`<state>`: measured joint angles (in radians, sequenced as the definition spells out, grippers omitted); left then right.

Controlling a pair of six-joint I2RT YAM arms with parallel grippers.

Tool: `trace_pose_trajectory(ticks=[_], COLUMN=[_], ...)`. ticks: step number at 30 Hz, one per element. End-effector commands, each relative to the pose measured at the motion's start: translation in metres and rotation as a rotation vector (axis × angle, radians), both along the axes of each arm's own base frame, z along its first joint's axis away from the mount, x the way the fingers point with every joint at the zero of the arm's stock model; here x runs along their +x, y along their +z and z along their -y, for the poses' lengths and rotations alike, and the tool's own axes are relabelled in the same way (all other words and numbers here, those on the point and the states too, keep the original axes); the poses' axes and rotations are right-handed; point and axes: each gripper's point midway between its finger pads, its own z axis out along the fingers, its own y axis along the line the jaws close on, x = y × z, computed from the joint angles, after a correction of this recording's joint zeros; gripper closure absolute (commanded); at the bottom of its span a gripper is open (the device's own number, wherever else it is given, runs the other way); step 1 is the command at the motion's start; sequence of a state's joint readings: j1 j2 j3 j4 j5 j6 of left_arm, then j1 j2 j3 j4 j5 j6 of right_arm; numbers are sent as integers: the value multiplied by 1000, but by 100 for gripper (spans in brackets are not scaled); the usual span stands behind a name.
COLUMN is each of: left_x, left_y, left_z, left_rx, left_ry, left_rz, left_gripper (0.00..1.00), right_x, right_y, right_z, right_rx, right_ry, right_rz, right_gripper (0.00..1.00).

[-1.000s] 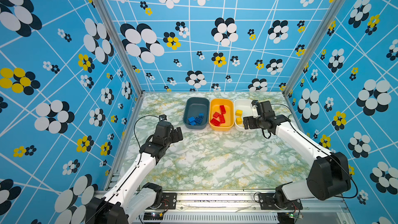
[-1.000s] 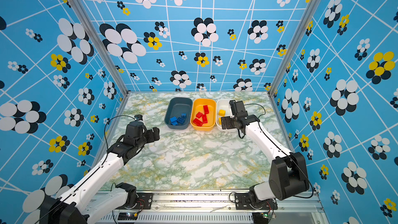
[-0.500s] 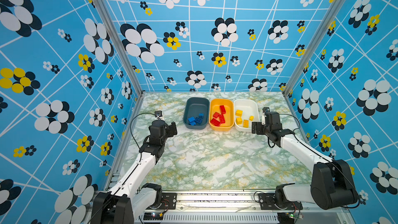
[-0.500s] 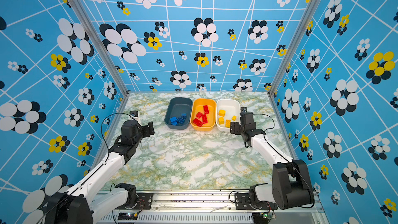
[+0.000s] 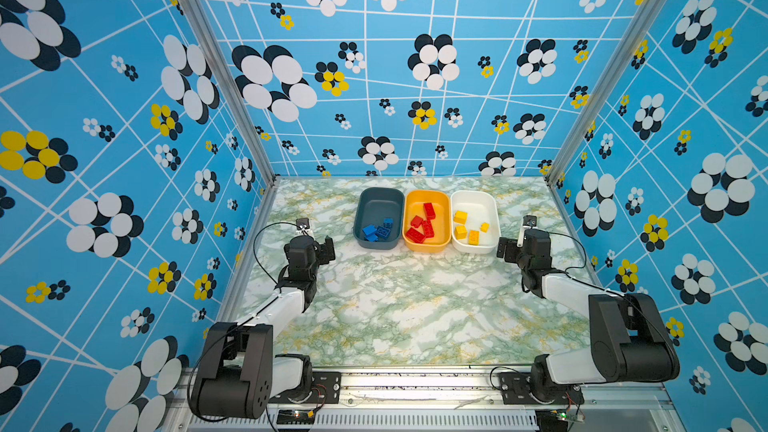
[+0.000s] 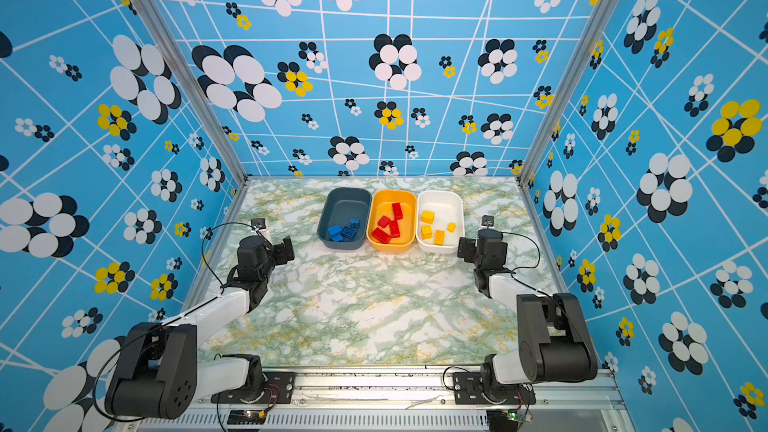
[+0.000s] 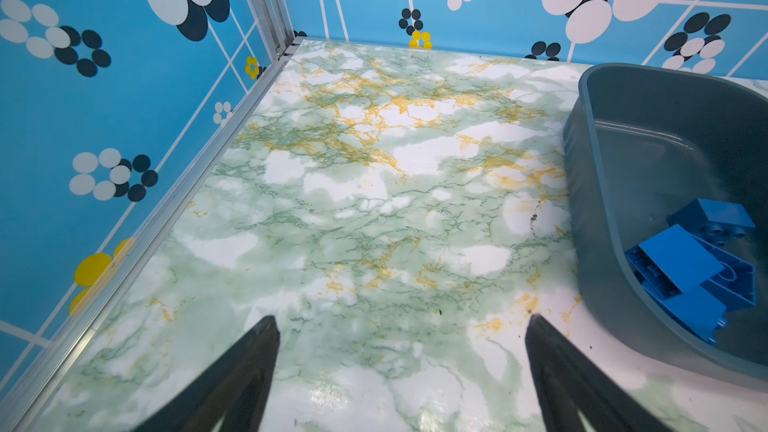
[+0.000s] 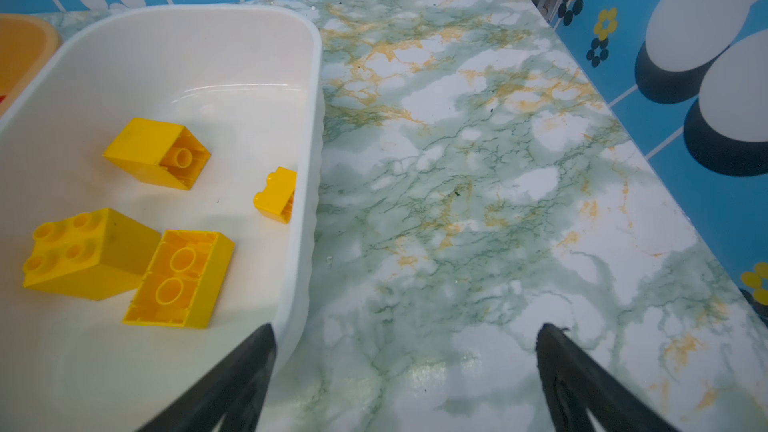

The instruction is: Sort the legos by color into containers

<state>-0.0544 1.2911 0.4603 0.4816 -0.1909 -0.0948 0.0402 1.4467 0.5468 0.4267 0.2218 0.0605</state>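
Three containers stand side by side at the back middle in both top views. The teal tub (image 5: 376,205) holds blue legos (image 5: 377,231), the orange tub (image 5: 428,248) holds red legos (image 5: 423,224), and the white tub (image 5: 478,205) holds yellow legos (image 5: 462,224). My left gripper (image 5: 328,249) hangs open and empty over bare table, left of the teal tub (image 7: 648,118). The left wrist view shows nothing between its fingers (image 7: 401,322) and blue legos (image 7: 685,268) off to the side. My right gripper (image 5: 505,249) is open and empty (image 8: 405,330) at the front right corner of the white tub (image 8: 187,56), beside yellow legos (image 8: 91,251).
Marble-patterned table (image 5: 407,305) is walled by blue flowered panels at the back and on both sides. Metal corner posts (image 5: 266,178) stand at the back. A rail with both arm bases (image 5: 415,384) runs along the front edge. The orange tub's edge (image 8: 20,47) shows in the right wrist view.
My right gripper has drawn back from above the white tub to its front right corner. My left arm has pulled back to the left. Both stayed open.
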Motion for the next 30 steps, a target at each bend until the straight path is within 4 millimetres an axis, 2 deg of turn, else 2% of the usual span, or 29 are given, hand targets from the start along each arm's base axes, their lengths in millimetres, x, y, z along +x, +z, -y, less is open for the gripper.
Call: trace_pose_trajectory(ticks=[1,13,30], left_x=[10,19,19], left_y=[6,-20,-19], left_z=[-4,-7,-7], left_rx=[35,42,39], left_ry=[-6,11,7], left_rz=[75,77,81], left_gripper=[6,7,5], right_x=[10,5,2], right_y=[14,5,1], right_z=[0,-2,0], right_rx=[-10,-2,-8], right_ry=[22,34,22], right_rz=[94,186,201], right_gripper=[1,1,1])
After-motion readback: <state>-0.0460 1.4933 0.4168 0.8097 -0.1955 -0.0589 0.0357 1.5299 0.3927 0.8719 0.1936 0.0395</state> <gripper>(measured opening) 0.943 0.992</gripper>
